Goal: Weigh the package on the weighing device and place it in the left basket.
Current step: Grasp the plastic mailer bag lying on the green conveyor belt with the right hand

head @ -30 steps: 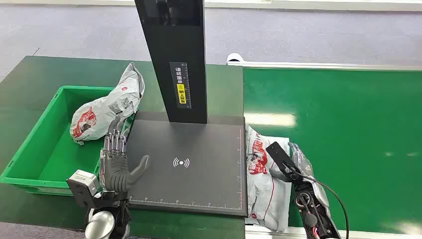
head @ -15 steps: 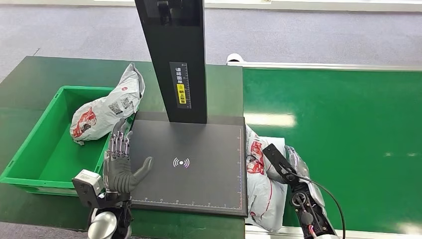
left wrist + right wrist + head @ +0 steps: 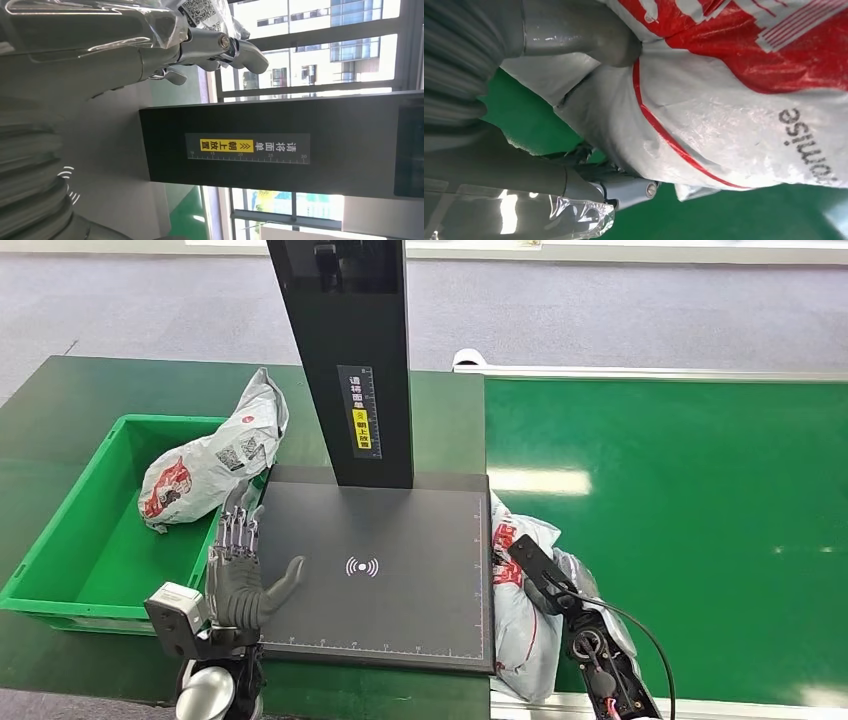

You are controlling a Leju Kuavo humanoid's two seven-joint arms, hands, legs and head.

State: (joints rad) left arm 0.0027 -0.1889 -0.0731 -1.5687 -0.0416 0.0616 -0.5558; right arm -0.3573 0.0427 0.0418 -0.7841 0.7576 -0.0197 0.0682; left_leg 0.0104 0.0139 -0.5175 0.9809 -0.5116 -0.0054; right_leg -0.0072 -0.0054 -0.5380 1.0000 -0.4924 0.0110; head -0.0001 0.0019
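A white and red plastic package point(image 3: 518, 612) lies on the green belt against the right edge of the black scale plate point(image 3: 400, 540). My right hand point(image 3: 560, 590) grips it from the right. In the right wrist view the thumb point(image 3: 574, 30) presses into the package point(image 3: 734, 100) and the darker fingers point(image 3: 624, 187) curl under it. My left hand point(image 3: 238, 570) stands open with fingers spread at the plate's left edge, holding nothing; its fingertips point(image 3: 225, 47) point toward the package in the basket. The green basket point(image 3: 60, 550) stands left of the scale.
A second white and red package point(image 3: 205, 465) leans in the basket over its right rim. The tall black column point(image 3: 345, 360) rises from the back of the scale. The green conveyor belt point(image 3: 690, 500) stretches to the right.
My right hand has moved left toward the scale with the package, which has bunched up against the plate's edge. My left hand stayed nearly still.
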